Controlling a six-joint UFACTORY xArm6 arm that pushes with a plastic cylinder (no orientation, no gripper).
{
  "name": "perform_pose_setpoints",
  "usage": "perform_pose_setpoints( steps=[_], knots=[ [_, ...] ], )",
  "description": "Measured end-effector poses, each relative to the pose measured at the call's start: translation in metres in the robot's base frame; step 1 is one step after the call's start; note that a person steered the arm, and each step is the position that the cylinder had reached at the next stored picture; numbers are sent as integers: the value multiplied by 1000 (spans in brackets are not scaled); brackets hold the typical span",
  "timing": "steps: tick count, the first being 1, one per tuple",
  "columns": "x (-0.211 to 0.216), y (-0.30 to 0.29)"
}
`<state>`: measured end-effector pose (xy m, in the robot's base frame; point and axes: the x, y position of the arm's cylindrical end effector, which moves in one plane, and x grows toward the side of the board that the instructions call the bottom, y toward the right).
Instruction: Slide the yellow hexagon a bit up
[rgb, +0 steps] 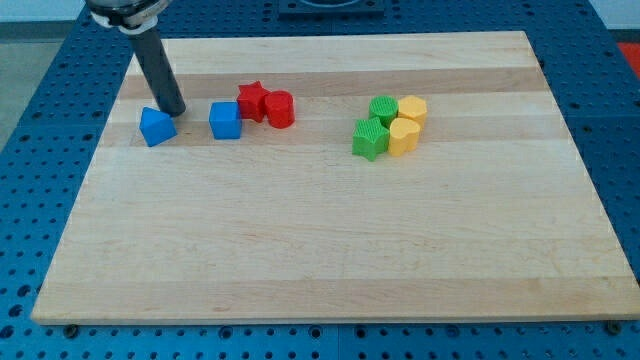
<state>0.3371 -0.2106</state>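
Camera view shows the gripperless dark rod's tip (175, 111) touching the blue pentagon-like block (156, 126) at the wooden board's (320, 250) left; the yellow hexagon block (412, 109) sits well right, beside green blocks (376, 127).

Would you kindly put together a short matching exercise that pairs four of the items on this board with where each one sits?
Column one:
1. my tip
2. red star
3. yellow hexagon
4. green star

Column two:
A. at the top right of the green and yellow cluster
B. at the bottom left of the green and yellow cluster
C. just above and right of the blue block nearest the view's left
D. touching the left side of the red block

Pairs: 1-C, 2-D, 3-A, 4-B
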Motion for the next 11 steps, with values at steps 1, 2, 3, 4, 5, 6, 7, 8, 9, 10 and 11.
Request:
perform_pose_setpoints(
  steps=[1,2,3,4,5,6,7,8,9,10,11],
  knots=[
    [-16,27],
    [-16,68],
    [-14,95],
    [-10,108],
    [-1,107],
    [19,107],
    [25,107],
    [25,107],
    [28,105],
    [36,103],
    [43,99]
  ],
)
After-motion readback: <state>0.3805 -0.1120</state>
